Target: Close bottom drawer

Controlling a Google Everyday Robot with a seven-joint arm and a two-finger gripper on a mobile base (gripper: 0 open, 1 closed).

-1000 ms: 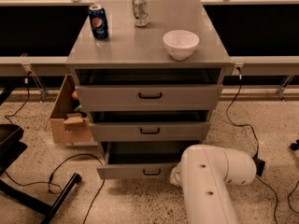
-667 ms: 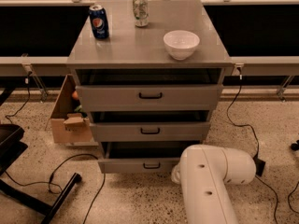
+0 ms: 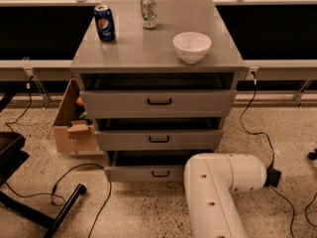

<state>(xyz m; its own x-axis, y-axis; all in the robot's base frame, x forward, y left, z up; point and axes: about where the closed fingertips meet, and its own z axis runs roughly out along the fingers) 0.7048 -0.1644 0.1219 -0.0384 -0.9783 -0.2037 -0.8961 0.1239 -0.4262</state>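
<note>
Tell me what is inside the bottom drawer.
Only a dark gap shows behind the bottom drawer front; any contents are hidden. The white arm covers one end, and the gripper is not in view.

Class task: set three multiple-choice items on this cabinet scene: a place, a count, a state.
1. Where is the white bowl? A) on the cabinet top B) on a shelf C) in a sink
2. How many cans stand there? A) one B) two C) four
3. The bottom drawer is: A) shut flush B) partly open C) removed
1 A: it sits right of centre on top.
2 B: a blue Pepsi can and a pale can.
3 B: a dark gap shows behind its front.
The gripper is out of view; only the white arm shows by that drawer.
</note>
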